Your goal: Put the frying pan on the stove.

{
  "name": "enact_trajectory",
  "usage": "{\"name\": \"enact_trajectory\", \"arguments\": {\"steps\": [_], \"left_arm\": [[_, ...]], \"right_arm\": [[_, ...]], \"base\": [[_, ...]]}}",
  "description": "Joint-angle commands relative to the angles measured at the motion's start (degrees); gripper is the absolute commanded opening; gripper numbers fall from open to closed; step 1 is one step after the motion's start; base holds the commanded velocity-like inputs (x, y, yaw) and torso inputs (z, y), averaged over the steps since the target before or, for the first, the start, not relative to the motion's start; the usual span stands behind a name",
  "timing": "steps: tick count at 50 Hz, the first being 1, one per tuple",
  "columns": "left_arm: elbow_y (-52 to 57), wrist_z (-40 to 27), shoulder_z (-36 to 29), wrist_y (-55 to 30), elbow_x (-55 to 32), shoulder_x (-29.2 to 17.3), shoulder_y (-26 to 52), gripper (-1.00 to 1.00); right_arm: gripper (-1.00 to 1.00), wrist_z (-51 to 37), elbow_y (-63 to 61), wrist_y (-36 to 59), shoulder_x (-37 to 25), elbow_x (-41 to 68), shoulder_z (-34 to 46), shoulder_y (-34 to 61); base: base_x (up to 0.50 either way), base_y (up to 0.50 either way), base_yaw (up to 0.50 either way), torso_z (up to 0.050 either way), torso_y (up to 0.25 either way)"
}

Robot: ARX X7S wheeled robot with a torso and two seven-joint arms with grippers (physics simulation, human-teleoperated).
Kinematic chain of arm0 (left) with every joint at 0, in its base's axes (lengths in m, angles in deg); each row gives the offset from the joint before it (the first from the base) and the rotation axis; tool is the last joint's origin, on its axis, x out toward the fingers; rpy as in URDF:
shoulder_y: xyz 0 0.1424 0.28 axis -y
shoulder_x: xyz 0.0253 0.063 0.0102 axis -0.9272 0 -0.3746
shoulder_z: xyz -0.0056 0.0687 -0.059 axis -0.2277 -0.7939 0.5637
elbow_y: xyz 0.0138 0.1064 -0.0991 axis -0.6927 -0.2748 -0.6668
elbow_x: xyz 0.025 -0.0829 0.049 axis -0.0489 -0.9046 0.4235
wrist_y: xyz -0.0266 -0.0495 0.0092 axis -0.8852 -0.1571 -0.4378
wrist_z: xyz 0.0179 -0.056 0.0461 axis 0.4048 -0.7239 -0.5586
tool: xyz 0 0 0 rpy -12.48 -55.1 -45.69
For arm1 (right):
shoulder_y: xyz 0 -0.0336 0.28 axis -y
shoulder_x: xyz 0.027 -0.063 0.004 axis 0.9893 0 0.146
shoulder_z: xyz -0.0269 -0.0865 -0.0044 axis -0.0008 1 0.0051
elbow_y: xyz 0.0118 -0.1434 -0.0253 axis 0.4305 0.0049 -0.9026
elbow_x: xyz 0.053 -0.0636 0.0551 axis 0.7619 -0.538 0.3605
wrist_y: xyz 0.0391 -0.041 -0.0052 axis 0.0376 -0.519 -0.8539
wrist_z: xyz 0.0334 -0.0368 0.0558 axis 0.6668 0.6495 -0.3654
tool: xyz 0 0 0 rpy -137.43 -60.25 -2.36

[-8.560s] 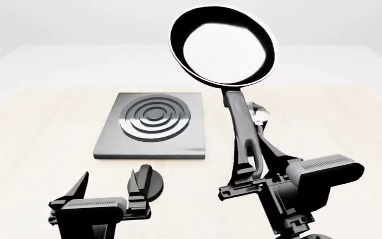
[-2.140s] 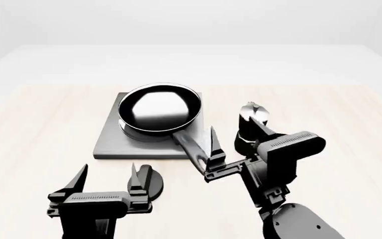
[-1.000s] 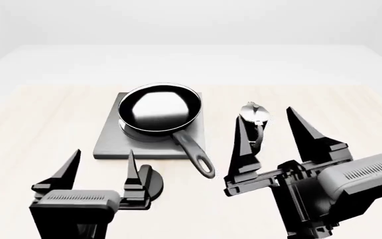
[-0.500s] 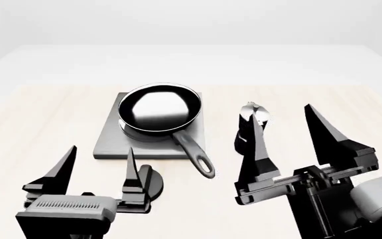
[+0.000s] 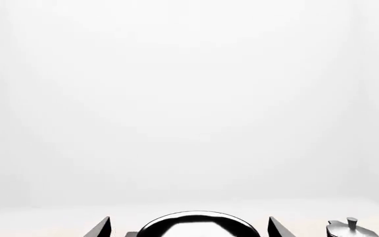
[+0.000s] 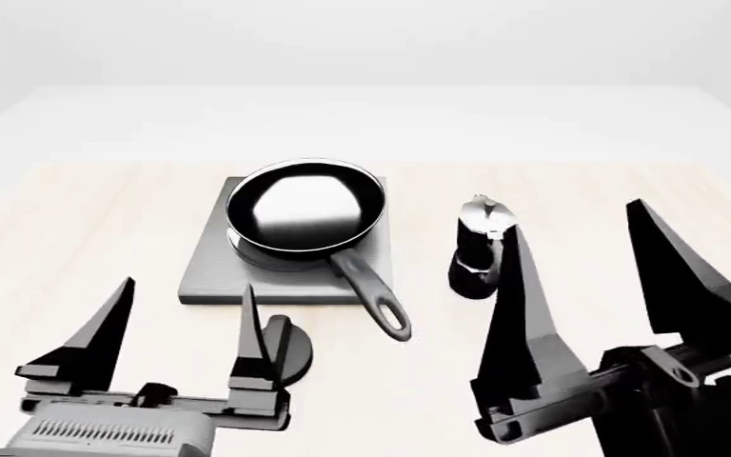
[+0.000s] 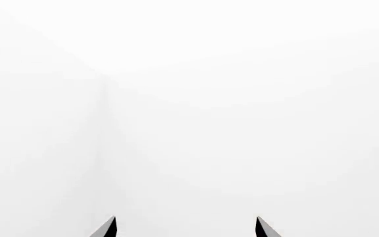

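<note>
On my head feed, the glossy black round frying pan (image 6: pixel 305 211) sits flat on the square grey metal stove plate (image 6: pixel 213 273), just left of the frame's centre. The pan covers the burner rings, and a bare strip of grey plate shows along the near edge and the left side. Its long black handle (image 6: pixel 368 288) runs toward the lower right, passes over the plate's near right corner and ends in a loop hole above the pale wooden tabletop (image 6: pixel 73 228).

The small black-and-silver moka pot (image 6: pixel 479 246) stands upright on the table, right of the pan and apart from the handle. A small round black knob (image 6: pixel 292 347) lies near the plate's front edge, partly hidden behind my left gripper.

My left gripper (image 6: pixel 182 322) fills the lower left of the frame, its two pointed fingers spread wide with nothing between them. My right gripper (image 6: pixel 582 265) rises at the lower right, also spread wide and holding nothing; one of its fingers overlaps the moka pot in the picture, though I cannot tell whether they touch.

The left wrist feed is mostly white wall, with the pan's rim (image 5: pixel 196 222) along the bottom edge between two fingertips and the moka pot's lid (image 5: pixel 351 228) at the lower right. The right wrist feed shows only two dark fingertips (image 7: pixel 107 228) against white.
</note>
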Motion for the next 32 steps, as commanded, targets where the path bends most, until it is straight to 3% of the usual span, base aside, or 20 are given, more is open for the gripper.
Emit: {"name": "enact_trajectory", "arguments": {"steps": [1, 5, 8, 11, 14, 17, 21, 32], "left_arm": [[9.07, -1.97, -1.13, -3.44, 2.48, -2.05, -1.48, 1.00], [11.02, -3.69, -2.90, -2.85, 3.58, -3.72, -1.81, 1.00], [11.06, -11.35, -9.71, 1.07, 3.05, -10.57, 1.36, 1.00], [11.05, -24.13, -23.51, 6.50, 1.97, -20.67, 11.10, 1.00], [11.06, -34.71, -40.75, 10.67, 3.30, -26.95, 23.96, 1.00], [11.07, -43.26, -57.82, 13.35, 4.20, -29.80, 38.45, 1.00], [11.07, -54.04, -81.35, 15.64, 5.24, -29.19, 58.94, 1.00], [11.07, -54.62, -86.01, 17.87, 10.61, -30.89, 60.17, 1.00]], "right_arm": [[1.00, -8.88, -6.34, -7.51, -10.17, -4.18, 7.11, 1.38], [1.00, -21.18, -6.34, -17.46, -20.82, -10.24, 27.90, 15.81], [1.00, -27.25, -6.35, -21.73, -24.91, -14.32, 43.38, 28.30], [1.00, -31.44, -6.35, -27.22, -29.42, -18.83, 57.42, 39.81], [1.00, -34.03, -6.36, -31.08, -32.28, -21.74, 68.29, 49.37], [1.00, -35.50, -6.36, -33.55, -34.32, -24.55, 76.25, 56.00], [1.00, -36.68, -6.36, -35.18, -35.22, -25.90, 84.07, 63.36], [1.00, -36.99, -6.36, -39.51, -39.22, -28.24, 96.47, 75.02]], "base": [[0.00, 0.00, 0.00, 0.000, 0.000], [0.00, 0.00, 0.00, 0.000, 0.000], [0.00, 0.00, 0.00, 0.000, 0.000], [0.00, 0.00, 0.00, 0.000, 0.000], [0.00, 0.00, 0.00, 0.000, 0.000], [0.00, 0.00, 0.00, 0.000, 0.000], [0.00, 0.00, 0.00, 0.000, 0.000], [0.00, 0.00, 0.00, 0.000, 0.000]]}}
